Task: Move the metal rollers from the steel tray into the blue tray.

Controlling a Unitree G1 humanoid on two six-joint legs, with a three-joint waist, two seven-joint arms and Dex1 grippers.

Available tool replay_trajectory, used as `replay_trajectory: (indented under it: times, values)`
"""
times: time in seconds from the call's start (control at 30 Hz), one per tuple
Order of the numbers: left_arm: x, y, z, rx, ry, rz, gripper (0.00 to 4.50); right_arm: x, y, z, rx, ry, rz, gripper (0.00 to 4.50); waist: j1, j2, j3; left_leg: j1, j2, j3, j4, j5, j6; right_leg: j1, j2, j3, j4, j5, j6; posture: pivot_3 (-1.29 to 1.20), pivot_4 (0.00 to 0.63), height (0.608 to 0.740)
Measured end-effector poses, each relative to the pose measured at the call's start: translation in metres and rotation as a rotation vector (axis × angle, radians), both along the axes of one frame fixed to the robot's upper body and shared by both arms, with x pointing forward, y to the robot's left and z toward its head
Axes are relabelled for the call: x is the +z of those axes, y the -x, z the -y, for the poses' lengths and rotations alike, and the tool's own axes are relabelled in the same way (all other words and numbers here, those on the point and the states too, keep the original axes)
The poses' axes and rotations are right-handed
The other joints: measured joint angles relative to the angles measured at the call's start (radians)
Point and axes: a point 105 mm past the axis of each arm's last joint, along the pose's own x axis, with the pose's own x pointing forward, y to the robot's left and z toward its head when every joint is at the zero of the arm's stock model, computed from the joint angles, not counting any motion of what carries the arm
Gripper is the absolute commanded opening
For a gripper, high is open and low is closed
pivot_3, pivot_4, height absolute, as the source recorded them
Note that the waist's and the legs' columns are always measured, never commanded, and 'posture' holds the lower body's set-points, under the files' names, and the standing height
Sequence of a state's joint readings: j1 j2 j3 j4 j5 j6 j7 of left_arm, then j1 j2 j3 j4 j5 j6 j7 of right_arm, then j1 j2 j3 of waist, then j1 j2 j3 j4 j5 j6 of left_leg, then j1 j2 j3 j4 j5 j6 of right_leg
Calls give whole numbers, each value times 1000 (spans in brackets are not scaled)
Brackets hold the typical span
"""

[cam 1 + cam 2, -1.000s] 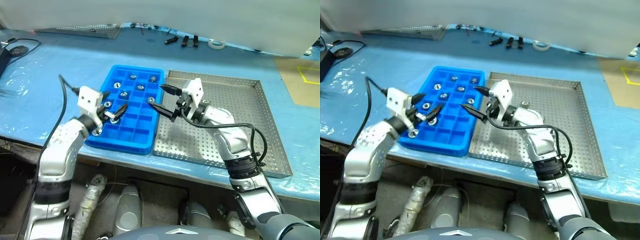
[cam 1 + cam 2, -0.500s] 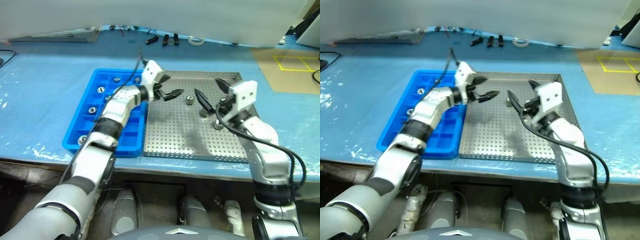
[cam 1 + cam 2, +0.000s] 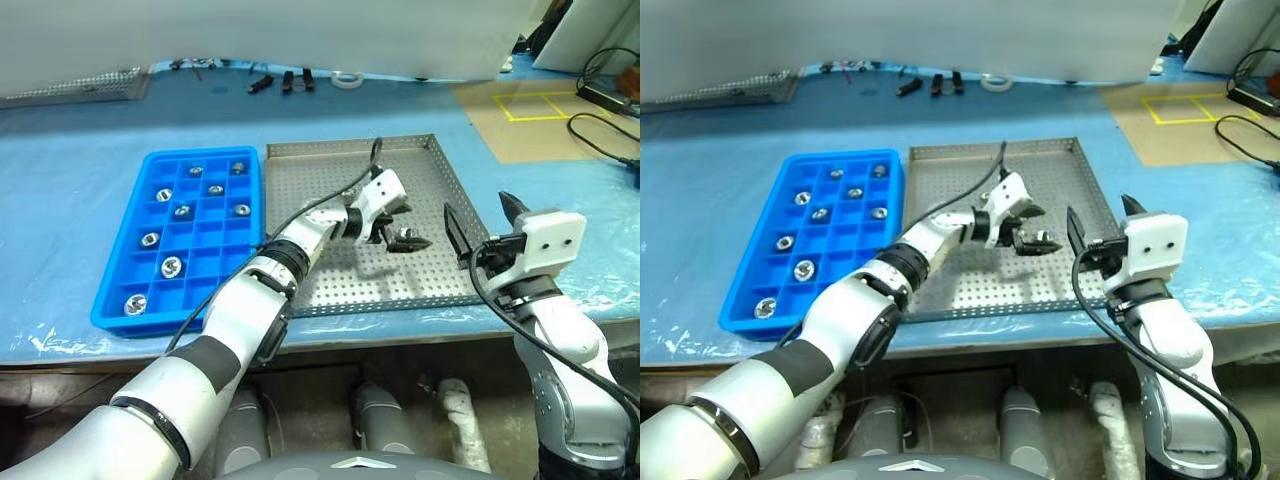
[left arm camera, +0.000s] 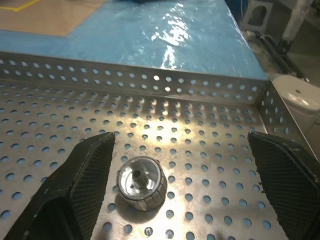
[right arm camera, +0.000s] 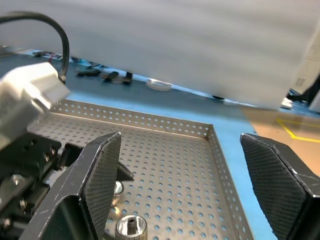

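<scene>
**A:** Where are the claws at this moment?

**B:** The left claw (image 3: 397, 229) reaches across to the steel tray (image 3: 325, 170) and hangs low over its perforated floor, in the near right part. Its two black fingers (image 4: 87, 172) stand wide apart and hold nothing. In the left wrist view, one of the metal rollers (image 4: 141, 182) sits upright on the holes between the fingers, closer to one finger than to the other, and I see a gap on both sides.

**A:** And the right one?

**B:** The right claw (image 3: 478, 232) is raised beside the right rim of the steel tray, near the front edge of the surface (image 3: 70, 150). Its fingers are also spread wide and empty. In the right wrist view a roller (image 5: 131, 226) stands on the tray floor, and another small one seems to be just behind, partly hidden by the right claw's own left finger.

**A:** What about the blue tray?

**B:** The blue tray (image 3: 122, 219) lies just beside the left rim of the steel tray. I count nine rollers in its square compartments, one in each: six in the far rows, for example one (image 3: 195, 171) near the far edge, and three toward the near left, the nearest one (image 3: 134, 303) in the near left corner.

**A:** Something else on the surface?

**B:** At the far edge there are small dark objects (image 3: 276, 80) and a white ring (image 3: 347, 78). I cannot tell what the dark objects are.
</scene>
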State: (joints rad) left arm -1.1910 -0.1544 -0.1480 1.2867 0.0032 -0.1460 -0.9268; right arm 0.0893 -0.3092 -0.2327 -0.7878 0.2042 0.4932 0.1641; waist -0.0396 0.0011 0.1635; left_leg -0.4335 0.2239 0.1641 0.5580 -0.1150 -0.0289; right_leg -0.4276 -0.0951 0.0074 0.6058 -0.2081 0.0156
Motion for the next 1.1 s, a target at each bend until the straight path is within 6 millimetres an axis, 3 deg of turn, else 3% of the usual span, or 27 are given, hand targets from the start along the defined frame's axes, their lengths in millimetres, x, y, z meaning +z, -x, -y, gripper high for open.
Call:
replay_trajectory:
  times: [0.17,0.37,0.87,1.1]
  values:
    - [-15,-8,-4,99,-76,26,4466,-6,11,4,-54,-7,-20,4022,-20,0,0,-2,-1,1,5,-3,4,0,-2,0,-1,-1,3,-664,150,740]
    - [-15,-20,-8,220,-72,50,4466,-10,14,7,-86,-11,-33,4022,-43,0,0,-4,-3,2,6,-5,8,0,-5,0,-3,-1,4,-677,150,740]
    - [-27,-20,-10,238,-150,71,4466,-17,21,4,-113,-28,-56,4022,-106,0,0,-6,-17,4,7,-12,18,4,-18,-1,-10,-3,8,-704,150,740]
    - [-23,-16,-9,193,-96,16,4466,-17,20,3,-110,-29,-60,4022,-140,0,0,-9,-19,4,7,-15,23,8,-22,-4,-19,0,11,-626,150,740]
